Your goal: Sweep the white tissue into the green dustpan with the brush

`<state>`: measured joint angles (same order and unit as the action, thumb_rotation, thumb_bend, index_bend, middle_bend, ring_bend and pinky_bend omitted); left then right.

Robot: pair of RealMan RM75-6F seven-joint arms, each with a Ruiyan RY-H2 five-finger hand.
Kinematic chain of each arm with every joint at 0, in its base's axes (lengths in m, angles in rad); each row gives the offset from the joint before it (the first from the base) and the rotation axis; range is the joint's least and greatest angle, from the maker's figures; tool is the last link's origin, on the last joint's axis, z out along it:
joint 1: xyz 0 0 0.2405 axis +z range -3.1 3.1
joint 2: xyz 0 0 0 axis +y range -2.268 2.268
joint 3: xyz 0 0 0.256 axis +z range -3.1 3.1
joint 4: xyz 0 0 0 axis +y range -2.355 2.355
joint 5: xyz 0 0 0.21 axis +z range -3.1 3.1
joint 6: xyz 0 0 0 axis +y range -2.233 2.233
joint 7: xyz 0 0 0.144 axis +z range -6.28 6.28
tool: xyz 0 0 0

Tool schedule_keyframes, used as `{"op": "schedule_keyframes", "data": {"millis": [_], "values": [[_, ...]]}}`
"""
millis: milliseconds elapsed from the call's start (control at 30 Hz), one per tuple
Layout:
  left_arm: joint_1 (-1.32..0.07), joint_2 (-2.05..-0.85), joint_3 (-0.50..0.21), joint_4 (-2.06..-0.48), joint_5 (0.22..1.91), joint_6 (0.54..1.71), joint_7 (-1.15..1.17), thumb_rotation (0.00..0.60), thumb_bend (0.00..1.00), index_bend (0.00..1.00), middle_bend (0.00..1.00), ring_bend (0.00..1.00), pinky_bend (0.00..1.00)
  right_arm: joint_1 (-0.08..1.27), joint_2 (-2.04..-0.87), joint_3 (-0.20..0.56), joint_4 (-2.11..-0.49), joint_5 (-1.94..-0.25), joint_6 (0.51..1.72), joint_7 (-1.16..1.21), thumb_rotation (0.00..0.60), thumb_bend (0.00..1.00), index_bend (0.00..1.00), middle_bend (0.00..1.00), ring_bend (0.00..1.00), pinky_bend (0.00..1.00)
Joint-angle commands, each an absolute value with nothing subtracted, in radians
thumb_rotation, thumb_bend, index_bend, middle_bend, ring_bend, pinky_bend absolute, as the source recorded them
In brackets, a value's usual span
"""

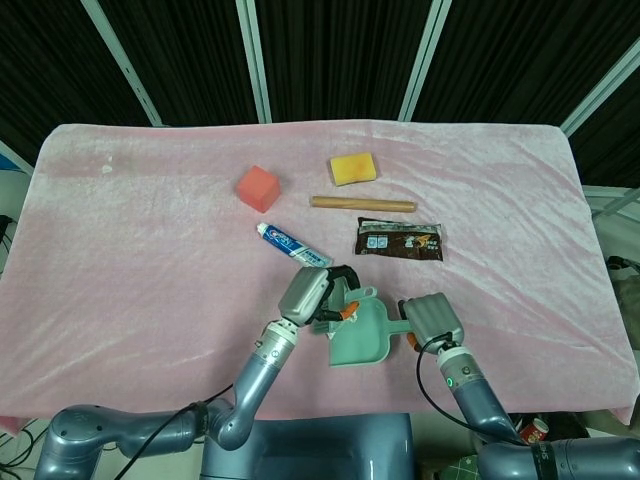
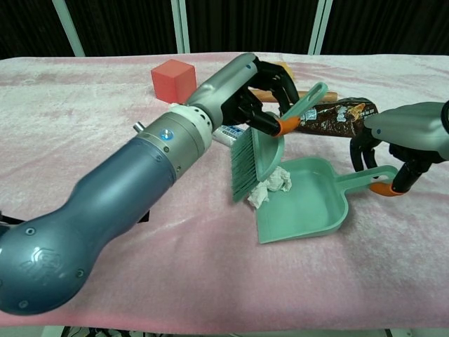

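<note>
The white tissue (image 2: 269,188) lies at the open lip of the green dustpan (image 2: 309,203), half inside, with the brush (image 2: 254,155) bristles against it, left hand (image 2: 242,91) fingers clamped on the brush handle, right hand (image 2: 403,144) fingers clamped on the dustpan handle.

Green dustpan (image 2: 309,203), white tissue (image 2: 270,186)
</note>
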<state>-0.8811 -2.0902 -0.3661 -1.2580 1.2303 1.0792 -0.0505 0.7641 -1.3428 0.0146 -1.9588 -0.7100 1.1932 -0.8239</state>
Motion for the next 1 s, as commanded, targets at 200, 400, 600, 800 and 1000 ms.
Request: {"op": "schedule_keyframes", "data": {"millis": [200, 400, 600, 800, 1000], "values": [[-0.917, -2.159, -0.377, -1.174, 1.25, 1.071, -0.086, 0.6, 0.4, 0.56, 0.58, 0.91, 1.0, 0.761, -1.336, 0.016, -1.955, -0.707, 1.181, -0.807, 0.6, 0.47, 0.7, 0.66, 0.89, 0.96], [-0.95, -2.194, -0.38, -1.132, 1.298, 1.071, -0.143, 0.6, 0.39, 0.56, 0.58, 0.91, 1.0, 0.76, -1.336, 0.016, -1.961, -0.712, 1.175, -0.799, 0.6, 0.47, 0.7, 0.66, 0.89, 0.96], [-0.98, -2.224, -0.411, -1.135, 1.317, 1.086, -0.154, 0.6, 0.39, 0.56, 0.58, 0.91, 1.0, 0.759, -1.334, 0.016, -1.97, -0.713, 1.181, -0.8, 0.6, 0.47, 0.7, 0.66, 0.89, 0.96], [-0.983, -2.212, -0.418, -1.175, 1.334, 1.099, -0.153, 0.6, 0.39, 0.56, 0.57, 0.91, 1.0, 0.756, -1.332, 0.017, -1.968, -0.711, 1.187, -0.797, 0.6, 0.47, 0.7, 0.66, 0.89, 0.96], [-0.962, -2.162, -0.412, -1.228, 1.346, 1.114, -0.141, 0.6, 0.39, 0.56, 0.57, 0.91, 1.0, 0.751, -1.328, 0.02, -1.957, -0.709, 1.186, -0.785, 0.6, 0.47, 0.7, 0.65, 0.88, 0.95]]}}
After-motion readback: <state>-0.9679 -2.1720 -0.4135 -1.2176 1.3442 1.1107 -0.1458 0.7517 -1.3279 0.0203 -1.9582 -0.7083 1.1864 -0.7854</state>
